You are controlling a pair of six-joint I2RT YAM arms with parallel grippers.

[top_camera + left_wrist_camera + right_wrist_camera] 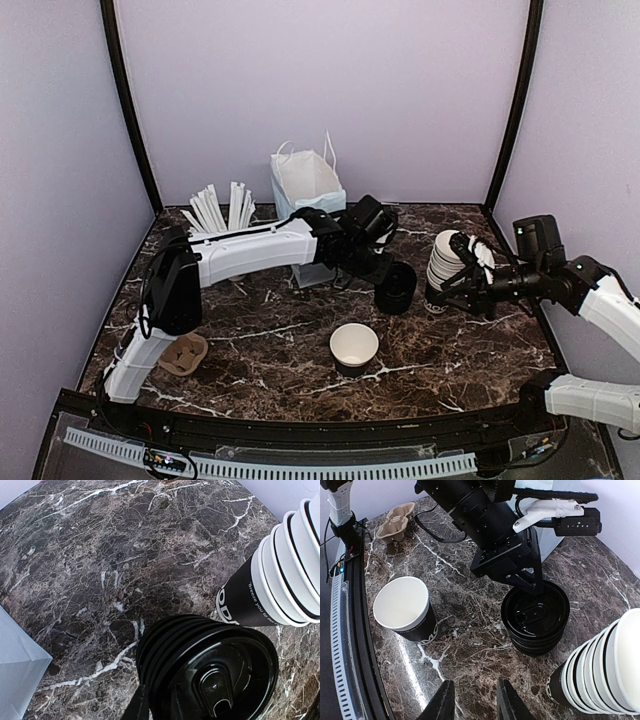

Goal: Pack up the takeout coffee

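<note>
No lidded coffee cup shows in any view. A lidless dark paper cup (354,347) with a white inside stands alone at the front middle; it also shows in the right wrist view (405,610). A stack of loose black lids (396,287) stands behind it. My left gripper (385,268) is down at the far rim of the top lid (536,611). One of its fingers (136,705) lies beside the stack (210,672); the grip is hidden. My right gripper (475,702) is open and empty over bare table, beside the stack of white-rimmed cups (600,675).
A white paper bag (307,180) stands at the back, with a bundle of white sticks (220,212) to its left. A brown pulp cup carrier (183,354) lies at the front left. The cup stack (445,262) stands tilted at the right.
</note>
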